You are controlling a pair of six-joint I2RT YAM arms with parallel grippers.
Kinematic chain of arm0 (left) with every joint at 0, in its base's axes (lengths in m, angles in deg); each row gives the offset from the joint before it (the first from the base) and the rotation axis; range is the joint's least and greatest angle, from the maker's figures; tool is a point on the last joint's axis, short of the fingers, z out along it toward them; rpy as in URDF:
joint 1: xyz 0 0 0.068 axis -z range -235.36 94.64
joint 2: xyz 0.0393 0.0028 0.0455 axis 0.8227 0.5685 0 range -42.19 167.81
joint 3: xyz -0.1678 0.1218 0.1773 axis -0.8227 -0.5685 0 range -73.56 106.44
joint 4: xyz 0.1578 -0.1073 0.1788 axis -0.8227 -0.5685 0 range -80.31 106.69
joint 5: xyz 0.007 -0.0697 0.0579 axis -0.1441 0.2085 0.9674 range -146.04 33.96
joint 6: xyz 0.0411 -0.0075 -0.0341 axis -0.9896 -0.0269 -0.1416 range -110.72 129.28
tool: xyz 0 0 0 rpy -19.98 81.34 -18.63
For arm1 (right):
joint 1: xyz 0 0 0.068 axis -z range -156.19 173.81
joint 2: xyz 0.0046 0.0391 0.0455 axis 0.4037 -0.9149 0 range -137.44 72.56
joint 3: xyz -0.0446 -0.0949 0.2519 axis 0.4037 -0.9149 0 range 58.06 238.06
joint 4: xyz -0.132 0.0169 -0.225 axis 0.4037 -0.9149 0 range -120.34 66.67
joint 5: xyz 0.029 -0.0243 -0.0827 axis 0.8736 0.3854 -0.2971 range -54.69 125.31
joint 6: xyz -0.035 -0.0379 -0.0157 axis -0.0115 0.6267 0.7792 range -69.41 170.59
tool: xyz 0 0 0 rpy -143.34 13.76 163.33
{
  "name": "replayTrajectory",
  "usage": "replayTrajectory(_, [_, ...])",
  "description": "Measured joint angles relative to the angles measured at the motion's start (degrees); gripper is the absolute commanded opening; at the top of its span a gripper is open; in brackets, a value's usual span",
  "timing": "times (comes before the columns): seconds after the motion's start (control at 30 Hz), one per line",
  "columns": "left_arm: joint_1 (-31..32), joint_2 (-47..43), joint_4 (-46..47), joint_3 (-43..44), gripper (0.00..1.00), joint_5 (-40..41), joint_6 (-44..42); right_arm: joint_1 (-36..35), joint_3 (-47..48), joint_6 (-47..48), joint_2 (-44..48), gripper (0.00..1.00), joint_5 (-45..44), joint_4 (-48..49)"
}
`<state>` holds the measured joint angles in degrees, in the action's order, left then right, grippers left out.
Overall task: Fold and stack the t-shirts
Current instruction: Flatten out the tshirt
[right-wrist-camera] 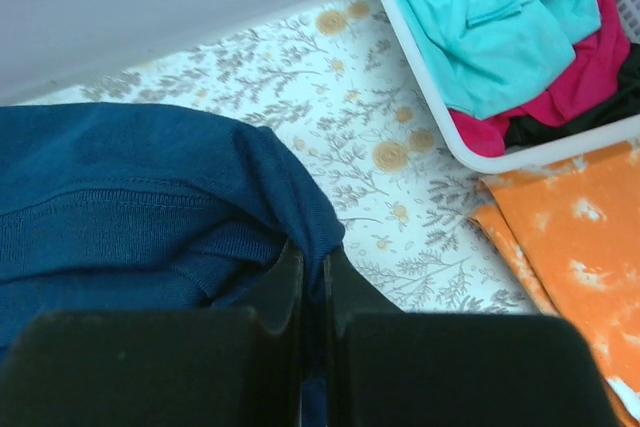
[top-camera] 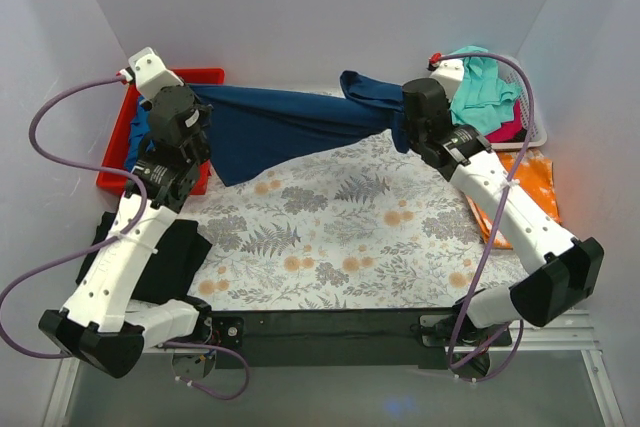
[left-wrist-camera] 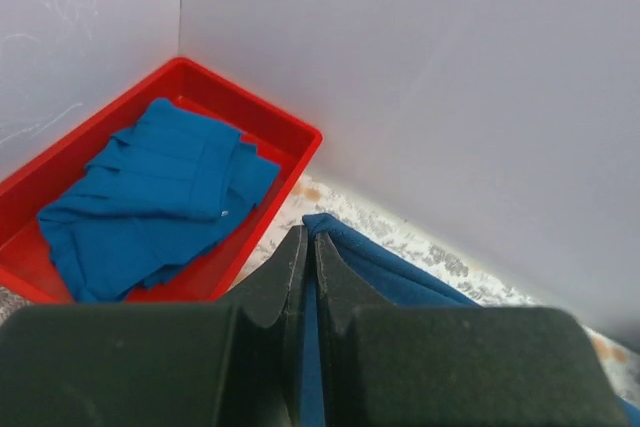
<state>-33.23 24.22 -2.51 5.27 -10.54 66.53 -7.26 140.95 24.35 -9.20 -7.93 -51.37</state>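
Note:
A navy blue t-shirt (top-camera: pixel 290 127) hangs stretched across the back of the table between my two grippers, its lower edge sagging toward the floral mat (top-camera: pixel 350 237). My left gripper (top-camera: pixel 203 112) is shut on the shirt's left end beside the red tray. In the left wrist view the gripper (left-wrist-camera: pixel 311 237) pinches a fold of the navy cloth (left-wrist-camera: pixel 400 282). My right gripper (top-camera: pixel 402 129) is shut on the right end. The right wrist view shows that gripper (right-wrist-camera: pixel 313 252) clamped on bunched navy fabric (right-wrist-camera: pixel 130 197).
A red tray (left-wrist-camera: pixel 290 132) at the back left holds a folded mid-blue shirt (left-wrist-camera: pixel 160 187). A white basket (right-wrist-camera: pixel 470 157) at the back right holds teal (right-wrist-camera: pixel 490 17) and pink (right-wrist-camera: pixel 560 97) shirts. An orange shirt (right-wrist-camera: pixel 580 237) lies beside the basket. A black shirt (top-camera: pixel 175 257) lies under the left arm.

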Motion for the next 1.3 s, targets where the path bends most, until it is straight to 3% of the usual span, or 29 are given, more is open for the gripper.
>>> replayTrajectory(0.1, [0.1,-1.8,0.9,0.1,0.0,0.3,0.6,0.0,-2.4,0.4,2.7,0.26,1.9,2.8])
replayTrajectory(0.13, [0.1,-1.9,-0.1,0.1,0.0,0.3,2.0,0.0,-4.1,0.3,3.6,0.43,2.6,3.3])
replayTrajectory(0.17, [0.1,-1.9,-1.9,0.1,0.0,0.5,3.3,0.1,-5.9,0.0,4.3,0.51,2.6,3.2])
replayTrajectory(0.2, [0.0,-1.9,-3.4,-0.2,0.0,0.8,4.9,0.5,-8.1,0.1,5.2,0.59,2.4,2.5])
replayTrajectory(0.23, [-0.4,-2.1,-5.2,-1.0,0.0,1.2,7.1,1.1,-10.6,-0.3,5.9,0.61,2.3,1.6])
replayTrajectory(0.43, [-1.2,-6.5,-20.5,-14.1,0.0,-0.5,22.5,2.6,-23.3,-3.3,10.7,0.61,2.4,-5.2])
replayTrajectory(0.63, [-1.2,-9.3,-31.9,-24.5,0.0,-4.4,33.6,2.6,-22.5,-2.9,7.8,0.59,6.5,-6.0])
replayTrajectory(1.03, [-1.2,-10.8,-39.1,-24.9,0.0,-4.9,42.9,0.6,-5.9,6.8,-17.8,0.54,31.4,1.0])
replayTrajectory(1.3, [-1.2,-11.8,-42.1,-24.9,0.0,-5.0,45.5,-7.6,11.6,14.3,-31.1,0.52,41.9,3.1])
